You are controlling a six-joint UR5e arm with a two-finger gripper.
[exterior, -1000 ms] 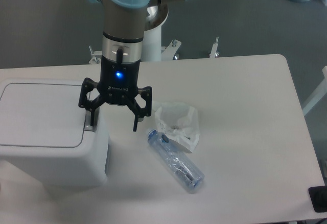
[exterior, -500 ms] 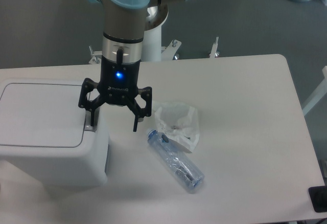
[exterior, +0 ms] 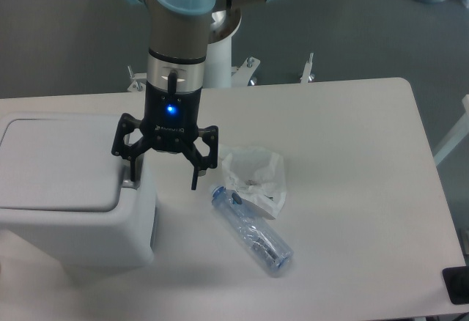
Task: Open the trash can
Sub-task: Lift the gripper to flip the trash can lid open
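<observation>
- The trash can (exterior: 69, 211), a boxy white plastic bin with rounded corners, stood on the left part of the white table (exterior: 352, 160), running out of view at the left edge.
- Its flat white lid (exterior: 58, 163) had just begun to lift open.
- A small grey push tab (exterior: 129, 184) sat at the lid's right edge.
- The gripper (exterior: 165, 178) hung from the arm (exterior: 176, 35) pointing down at a slant, its two black fingers spread wide apart and holding nothing.
- The left-hand finger in the view (exterior: 135, 168) stood at the grey tab on the can's right edge; whether it pressed on the tab could not be told from this angle.
- The other finger (exterior: 195, 174) hung over bare table just beside the can's right side.
- A blue light (exterior: 170, 108) glowed on the gripper's black body.
- A crumpled clear plastic bag (exterior: 255, 178) lay on the table to the right of the gripper.
- An empty clear plastic bottle (exterior: 253, 229) lay on its side just below the bag, its cap end towards the gripper and touching the bag's lower edge.
- The arm's white base post (exterior: 220, 61) stood behind the table's far edge.
</observation>
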